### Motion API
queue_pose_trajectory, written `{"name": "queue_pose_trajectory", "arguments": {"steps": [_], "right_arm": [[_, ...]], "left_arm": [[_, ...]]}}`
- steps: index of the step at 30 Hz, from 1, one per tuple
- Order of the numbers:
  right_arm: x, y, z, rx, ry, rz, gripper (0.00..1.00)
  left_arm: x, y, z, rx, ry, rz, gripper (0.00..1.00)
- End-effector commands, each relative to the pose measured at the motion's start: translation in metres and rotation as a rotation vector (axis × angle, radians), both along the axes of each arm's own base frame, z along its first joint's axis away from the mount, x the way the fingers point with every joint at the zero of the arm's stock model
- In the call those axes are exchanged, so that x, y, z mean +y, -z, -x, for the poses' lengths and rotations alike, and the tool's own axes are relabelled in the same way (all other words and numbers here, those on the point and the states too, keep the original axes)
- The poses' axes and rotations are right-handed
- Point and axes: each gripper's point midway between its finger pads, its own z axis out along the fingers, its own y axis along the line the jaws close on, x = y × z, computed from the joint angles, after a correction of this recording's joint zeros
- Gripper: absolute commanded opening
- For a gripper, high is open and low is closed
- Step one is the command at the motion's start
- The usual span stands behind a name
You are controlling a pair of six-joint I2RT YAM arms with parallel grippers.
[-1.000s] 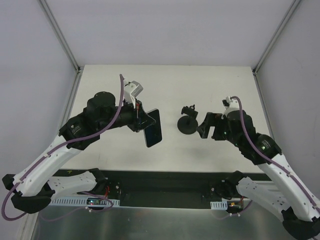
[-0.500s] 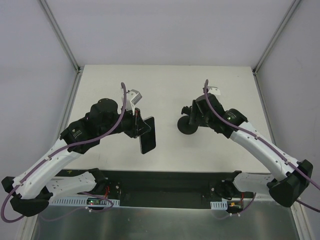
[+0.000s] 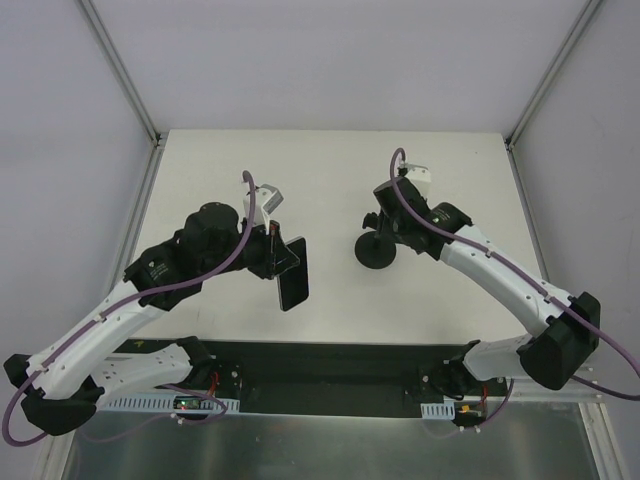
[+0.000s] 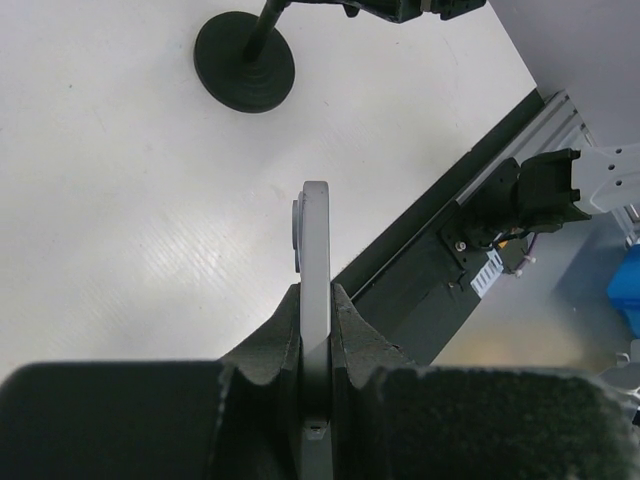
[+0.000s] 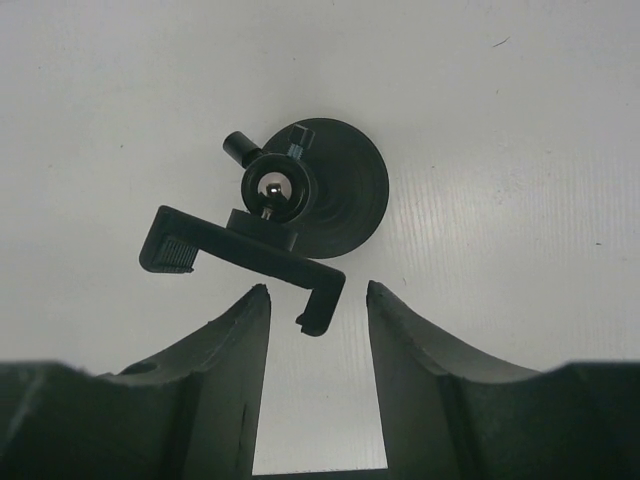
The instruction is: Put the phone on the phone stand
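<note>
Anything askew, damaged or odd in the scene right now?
Nothing stands out. The phone stand sits upright on its disc base, and the phone is clamped squarely, edge-on, in the left gripper.

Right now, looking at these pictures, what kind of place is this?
Most likely a robotics lab test cell: a left arm and a right arm bolted at the edge of a white table, plain panel walls on a metal frame, and a phone and a phone stand as props.
</note>
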Motion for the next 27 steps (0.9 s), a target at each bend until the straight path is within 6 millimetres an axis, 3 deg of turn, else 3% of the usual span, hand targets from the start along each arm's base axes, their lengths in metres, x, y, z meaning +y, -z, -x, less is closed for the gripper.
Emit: {"name": "queue_pose_trajectory", "arguments": {"steps": [1, 9, 12, 14, 18, 20, 23, 26, 27], "right_arm": [[-0.002, -0.015, -0.009, -0.042, 0.043, 0.011, 0.45], [-0.003, -0.009, -0.016, -0.041, 0.034, 0.065, 0.34], [-0.004, -0.009, -0.016, -0.037, 0.017, 0.082, 0.17], [-0.006, -0.009, -0.012, -0.030, -0.018, 0.100, 0.01], [-0.001, -0.006, -0.003, -0.002, -0.190, 0.145, 0.01], [0.005, -0.005, 0.004, -0.012, -0.345, 0.171, 0.01], [0.012, -0.005, 0.010, -0.015, -0.463, 0.136, 0.01], [0.026, -0.006, 0.021, 0.000, -0.653, 0.103, 0.00], [0.040, -0.008, 0.032, 0.013, -0.771, 0.038, 0.01]], "left_arm": [[-0.015, -0.015, -0.006, -0.022, 0.015, 0.078, 0.00], [-0.021, -0.018, -0.008, -0.029, 0.026, 0.110, 0.00], [-0.024, -0.016, -0.006, -0.028, 0.046, 0.113, 0.00], [-0.028, -0.019, -0.006, -0.049, 0.067, 0.131, 0.00], [-0.047, -0.031, -0.001, -0.129, 0.188, 0.216, 0.00], [-0.063, -0.052, 0.010, -0.227, 0.338, 0.288, 0.00], [-0.086, -0.065, 0.010, -0.327, 0.486, 0.322, 0.00], [-0.100, -0.077, 0.010, -0.503, 0.601, 0.367, 0.00], [-0.103, -0.080, 0.013, -0.555, 0.643, 0.383, 0.00]]}}
